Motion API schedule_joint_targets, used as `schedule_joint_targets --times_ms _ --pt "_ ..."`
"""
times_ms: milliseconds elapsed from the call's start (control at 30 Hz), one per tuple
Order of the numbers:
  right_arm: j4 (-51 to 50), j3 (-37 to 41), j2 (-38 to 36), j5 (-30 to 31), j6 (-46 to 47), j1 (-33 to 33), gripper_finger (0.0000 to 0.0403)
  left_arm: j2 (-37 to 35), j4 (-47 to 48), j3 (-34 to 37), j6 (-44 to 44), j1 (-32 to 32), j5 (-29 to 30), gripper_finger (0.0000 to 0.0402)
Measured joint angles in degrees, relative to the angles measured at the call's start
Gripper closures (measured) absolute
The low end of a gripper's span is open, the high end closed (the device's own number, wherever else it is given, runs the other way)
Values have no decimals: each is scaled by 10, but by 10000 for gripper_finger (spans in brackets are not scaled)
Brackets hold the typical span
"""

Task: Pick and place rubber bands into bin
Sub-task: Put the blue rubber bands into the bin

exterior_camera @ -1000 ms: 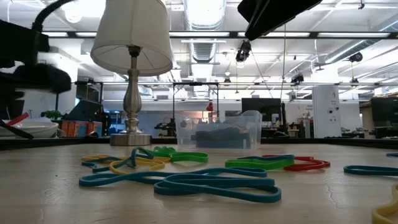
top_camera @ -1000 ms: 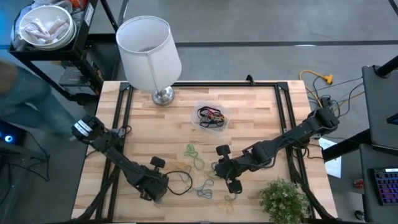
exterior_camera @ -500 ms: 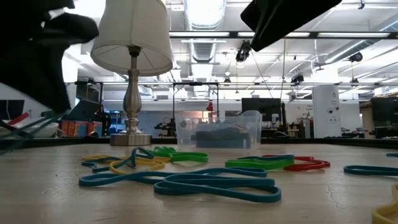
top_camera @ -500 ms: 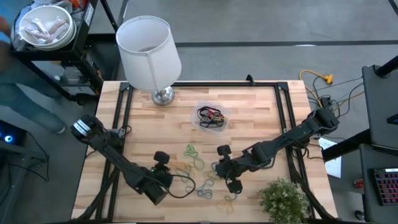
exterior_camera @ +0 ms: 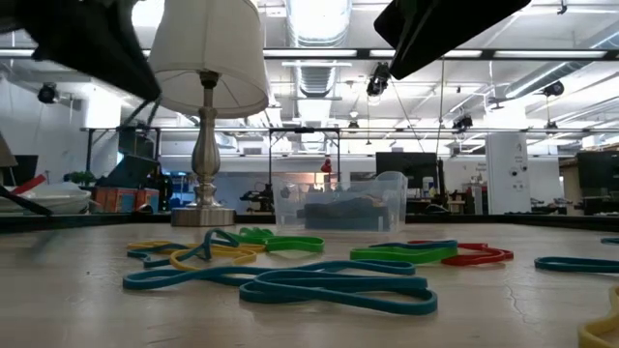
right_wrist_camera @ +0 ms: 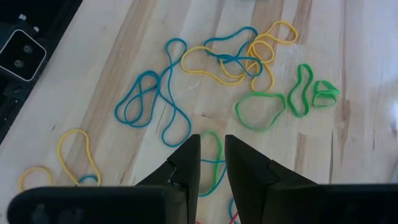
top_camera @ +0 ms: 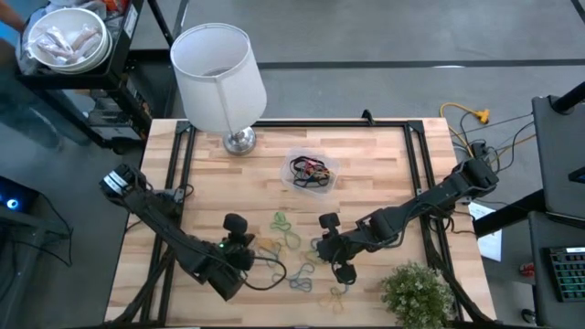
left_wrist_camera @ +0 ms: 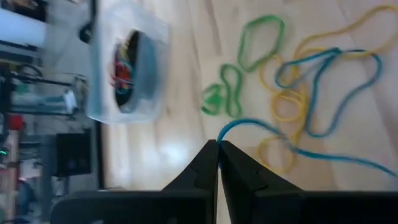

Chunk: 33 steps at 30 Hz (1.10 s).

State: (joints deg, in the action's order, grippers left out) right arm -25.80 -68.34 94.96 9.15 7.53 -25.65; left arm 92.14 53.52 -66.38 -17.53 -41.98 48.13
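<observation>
Worktop [top_camera: 384,164] carries scattered rubber bands [right_wrist_camera: 217,62] near the clear bin [top_camera: 313,171]. Left tool [left_wrist_camera: 218,149] is clenched on a blue band [left_wrist_camera: 323,68]; right tool [right_wrist_camera: 212,149] hovers, fingers slightly parted.

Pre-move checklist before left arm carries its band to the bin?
1. Left gripper shut on blue rubber band: ok.
2. Held band clear of the table: ok, it is lifted above the loose bands.
3. Bin upright, top open: ok.
4. Path to bin clear: ok, lamp stands off to the side.
5. Right gripper out of the way: ok, it hovers away from the path, jaws slightly apart.
</observation>
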Motion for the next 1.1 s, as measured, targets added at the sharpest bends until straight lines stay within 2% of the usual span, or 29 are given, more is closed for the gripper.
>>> schedule_joint_targets --times_ms 267,433,700,800,900,1000,1100 --pt "1 0 0 0 0 0 339 -43 -4 -23 72 9 76 401" --pt "3 0 0 0 -2 0 338 -76 -20 -22 126 42 118 401" --pt "3 0 0 0 -4 0 337 -106 -182 -13 320 134 123 401" --pt "3 0 0 0 -4 0 338 -107 -270 -13 412 175 108 401" --pt "3 0 0 0 -5 0 340 -107 -356 -12 483 224 46 401" --pt "3 0 0 0 -5 0 342 -106 -407 -12 520 275 -14 401" --pt "3 0 0 0 -6 0 341 -100 -427 -12 539 324 -44 401"
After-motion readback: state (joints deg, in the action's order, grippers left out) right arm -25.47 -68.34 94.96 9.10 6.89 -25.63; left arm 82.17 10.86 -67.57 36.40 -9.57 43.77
